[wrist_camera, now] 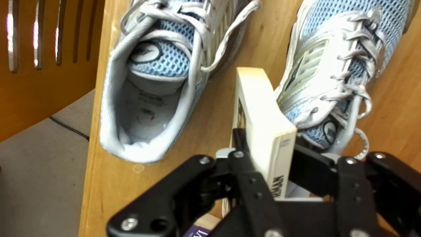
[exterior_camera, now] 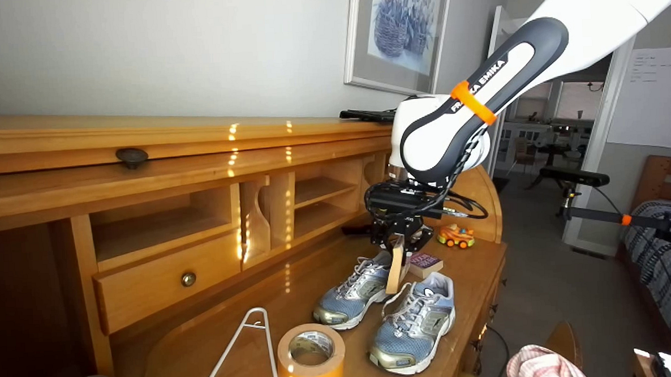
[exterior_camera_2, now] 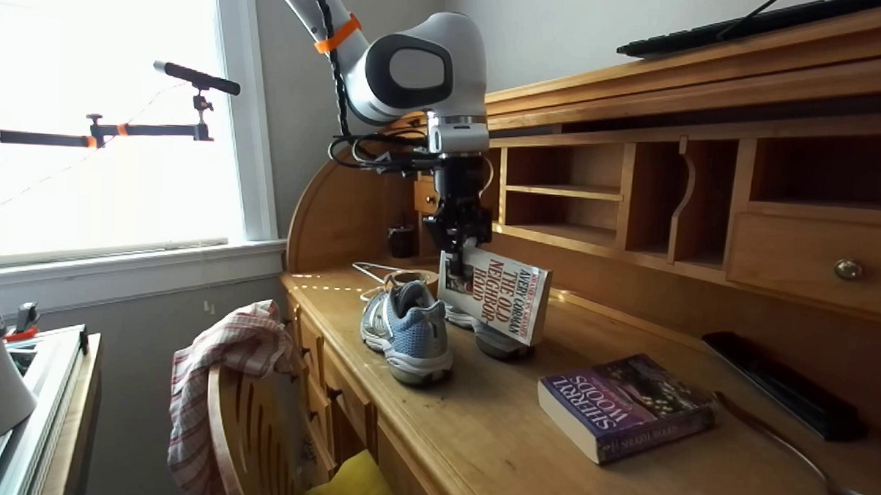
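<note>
My gripper (wrist_camera: 271, 148) is shut on a white paperback book (wrist_camera: 260, 108), with a finger on each side of it. The book stands on edge and tilts, its red-lettered cover showing in an exterior view (exterior_camera_2: 497, 293). It is held over the desk beside a pair of blue and silver running shoes. One shoe (exterior_camera: 415, 326) is nearer the desk's front edge; the other shoe (exterior_camera: 354, 292) is further in, partly hidden by the book in an exterior view. I cannot tell whether the book touches that shoe. A thick purple book (exterior_camera_2: 626, 400) lies flat on the desk behind the shoe heels.
A tape roll (exterior_camera: 312, 359) and a white hanger (exterior_camera: 272, 350) lie near the shoe toes. An orange toy car (exterior_camera: 455, 237), a spoon (exterior_camera_2: 785, 443) and a black object (exterior_camera_2: 784, 388) are on the desk. Cubbyholes line the back. A chair (exterior_camera_2: 258, 424) with a cloth stands in front.
</note>
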Robot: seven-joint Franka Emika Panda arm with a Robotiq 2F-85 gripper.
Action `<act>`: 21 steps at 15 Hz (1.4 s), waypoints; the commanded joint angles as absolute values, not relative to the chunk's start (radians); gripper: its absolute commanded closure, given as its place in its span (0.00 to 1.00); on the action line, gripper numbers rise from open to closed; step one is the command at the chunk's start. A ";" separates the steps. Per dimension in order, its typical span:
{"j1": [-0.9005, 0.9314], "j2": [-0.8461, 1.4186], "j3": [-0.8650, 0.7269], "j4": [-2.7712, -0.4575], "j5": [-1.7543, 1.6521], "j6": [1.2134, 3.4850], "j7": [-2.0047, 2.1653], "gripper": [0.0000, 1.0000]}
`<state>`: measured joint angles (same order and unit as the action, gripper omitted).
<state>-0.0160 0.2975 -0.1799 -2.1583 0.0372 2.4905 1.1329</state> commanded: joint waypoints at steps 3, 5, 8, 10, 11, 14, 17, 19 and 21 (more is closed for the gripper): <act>0.011 0.340 -0.158 -2.135 0.041 2.491 1.192 0.94; 0.022 0.360 -0.152 -2.119 0.042 2.490 1.215 0.94; 0.034 0.387 -0.148 -2.094 0.048 2.499 1.249 0.94; 0.042 0.400 -0.146 -2.077 0.048 2.501 1.269 0.94; 0.044 0.404 -0.144 -2.070 0.049 2.498 1.275 0.94; 0.052 0.414 -0.144 -2.057 0.050 2.505 1.298 0.94; 0.054 0.418 -0.135 -2.048 0.054 2.494 1.306 0.94; 0.056 0.417 -0.131 -2.047 0.055 2.496 1.312 0.94; 0.057 0.418 -0.129 -2.047 0.054 2.498 1.319 0.94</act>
<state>0.0480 0.4014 -0.1343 -2.0645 0.0371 2.4905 1.2960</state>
